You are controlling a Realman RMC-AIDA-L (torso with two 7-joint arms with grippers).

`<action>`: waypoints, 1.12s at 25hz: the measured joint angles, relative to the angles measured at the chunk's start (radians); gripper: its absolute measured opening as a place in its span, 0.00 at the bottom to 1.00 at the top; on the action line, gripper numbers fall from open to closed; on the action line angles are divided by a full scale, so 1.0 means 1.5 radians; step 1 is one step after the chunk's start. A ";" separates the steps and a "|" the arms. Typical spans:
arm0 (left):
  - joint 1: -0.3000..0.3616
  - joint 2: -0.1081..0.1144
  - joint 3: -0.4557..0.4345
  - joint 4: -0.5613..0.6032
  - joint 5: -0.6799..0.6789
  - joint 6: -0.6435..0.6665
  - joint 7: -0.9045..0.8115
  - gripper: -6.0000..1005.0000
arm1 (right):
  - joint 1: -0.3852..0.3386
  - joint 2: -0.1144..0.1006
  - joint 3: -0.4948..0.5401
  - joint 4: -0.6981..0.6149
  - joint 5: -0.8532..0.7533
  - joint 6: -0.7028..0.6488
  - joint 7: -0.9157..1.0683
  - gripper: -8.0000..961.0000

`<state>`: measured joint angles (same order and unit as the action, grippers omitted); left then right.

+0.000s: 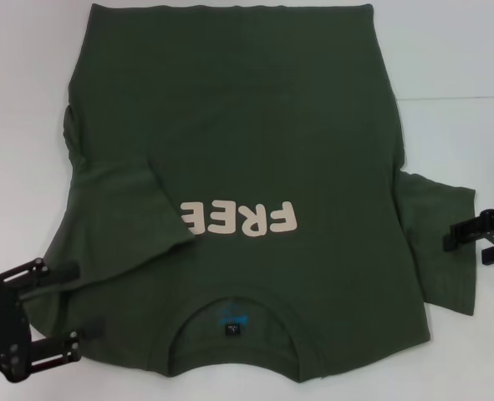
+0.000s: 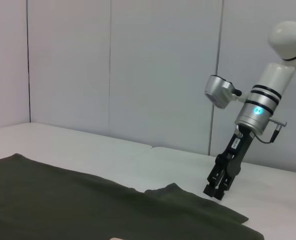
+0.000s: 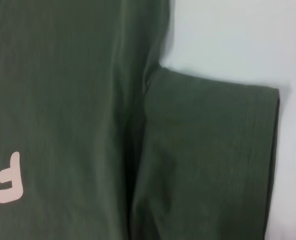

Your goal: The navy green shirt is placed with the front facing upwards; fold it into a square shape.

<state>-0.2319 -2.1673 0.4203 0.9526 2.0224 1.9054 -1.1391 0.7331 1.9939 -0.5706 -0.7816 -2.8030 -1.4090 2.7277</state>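
The navy green shirt (image 1: 255, 150) lies front up on the white table, its cream "FREE" lettering (image 1: 240, 219) and collar (image 1: 234, 322) toward me. One sleeve (image 1: 125, 209) is folded inward onto the body. The other sleeve (image 1: 439, 242) lies flat and spread out, and also fills the right wrist view (image 3: 208, 160). My left gripper (image 1: 75, 306) is open above the near shoulder edge. My right gripper (image 1: 472, 242) hovers at the outer edge of the spread sleeve, open and holding nothing; the left wrist view shows the right gripper (image 2: 217, 192) pointing down just above the cloth.
The white table (image 1: 455, 58) shows bare surface beyond both sides of the shirt. A table seam (image 1: 455, 98) runs across at the right. Pale wall panels (image 2: 112, 65) stand behind the table.
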 joint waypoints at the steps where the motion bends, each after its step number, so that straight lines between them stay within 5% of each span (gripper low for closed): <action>1: 0.000 0.000 0.000 0.000 0.000 0.000 0.000 0.78 | 0.000 0.000 0.000 0.001 0.000 0.001 0.000 0.82; 28: -0.008 0.001 0.000 -0.007 0.013 -0.003 0.001 0.78 | -0.001 0.000 -0.008 0.020 -0.002 0.025 -0.002 0.81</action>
<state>-0.2437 -2.1658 0.4203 0.9418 2.0418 1.9007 -1.1382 0.7316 1.9941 -0.5828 -0.7515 -2.8056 -1.3713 2.7243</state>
